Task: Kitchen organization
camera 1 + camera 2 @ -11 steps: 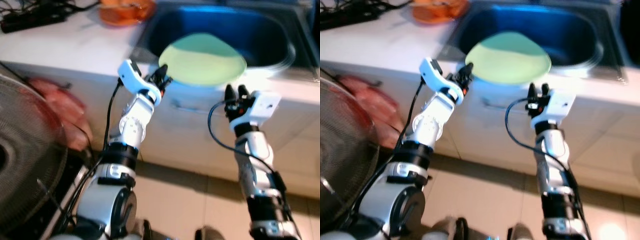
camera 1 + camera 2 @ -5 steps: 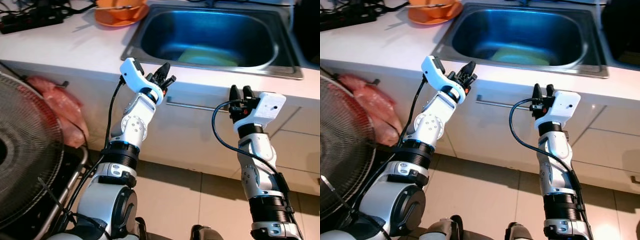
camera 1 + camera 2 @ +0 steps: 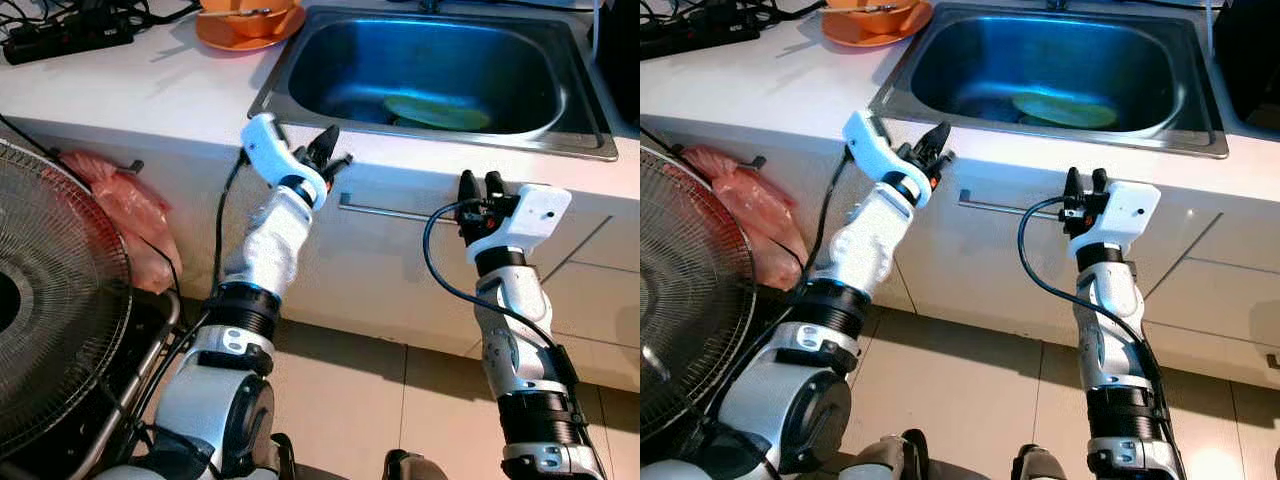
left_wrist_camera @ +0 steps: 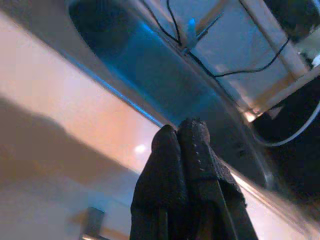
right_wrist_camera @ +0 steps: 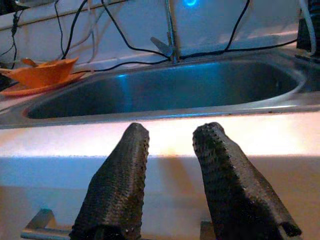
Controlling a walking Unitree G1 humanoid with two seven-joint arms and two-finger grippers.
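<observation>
— Left eye view: where is the green plate [image 3: 436, 111] lying?
— Flat in the sink [image 3: 300, 70], upper centre. Looking thin, stiff, slippery; I'd pinch its rim.
— Grippers?
— Left gripper [image 3: 328, 160] pressed together, right gripper [image 3: 476, 186] spread, both empty.

The fan [image 3: 45, 300] is cut by the left edge, the orange dish [image 3: 245, 18] by the top edge, and the sink's [image 3: 300, 75] near inner wall is hidden.

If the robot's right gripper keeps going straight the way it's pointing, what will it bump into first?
Probably the white front edge of the counter, just above the metal drawer handle. The right gripper points at that edge with open fingers; the sink lies beyond. Depth is hard to judge.
</observation>
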